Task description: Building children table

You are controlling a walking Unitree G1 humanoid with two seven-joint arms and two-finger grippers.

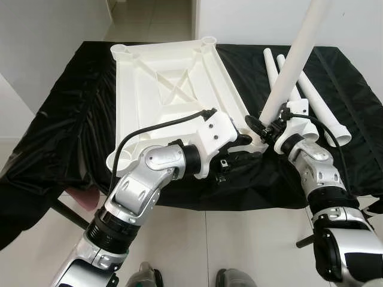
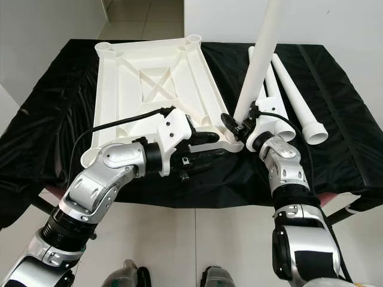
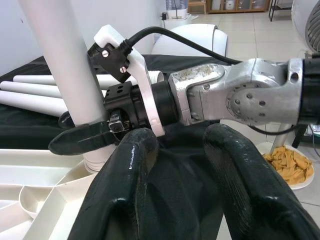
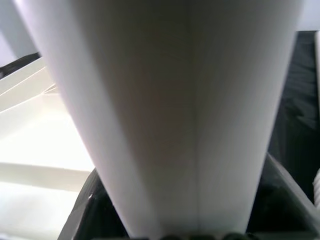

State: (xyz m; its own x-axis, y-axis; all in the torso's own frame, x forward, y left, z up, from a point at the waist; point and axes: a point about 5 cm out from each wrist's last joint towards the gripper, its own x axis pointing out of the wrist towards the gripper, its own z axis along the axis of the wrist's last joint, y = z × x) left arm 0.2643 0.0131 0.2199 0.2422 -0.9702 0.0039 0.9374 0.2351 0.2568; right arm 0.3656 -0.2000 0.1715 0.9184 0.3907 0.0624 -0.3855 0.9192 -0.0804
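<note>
Left hand [image 1: 242, 142]: sitting at the near edge of the tabletop, right by the near right corner socket. Its two black fingers [image 3: 125, 190] are spread apart with nothing between them, so it's just steadying or waiting, I'd say.

Right hand [image 1: 267, 127]: right beside that same corner, fingers clamped around the low end of the upright leg.

Upright leg [image 1: 294, 60]: white tube, foot end at the tabletop's near right corner socket, looking like it's going in or barely seated; can't tell if it's pushed home. Long axis is running mostly vertical, with the top leaning a bit to the right and away from the robot.

Tabletop [image 1: 170, 78]: white plastic, lying upside down on the desk [image 1: 72, 119], which is draped in black, ribs showing. Long axis is running away from the robot, angled slightly to the left.

Spare legs [image 1: 311, 95]: three more tubes lying flat to the right of the tabletop, pointing roughly near-to-far.

Progress: early days, I reckon. First leg is being fitted, and the other three sockets, like the far right one [image 1: 209, 40], are looking empty.
</note>
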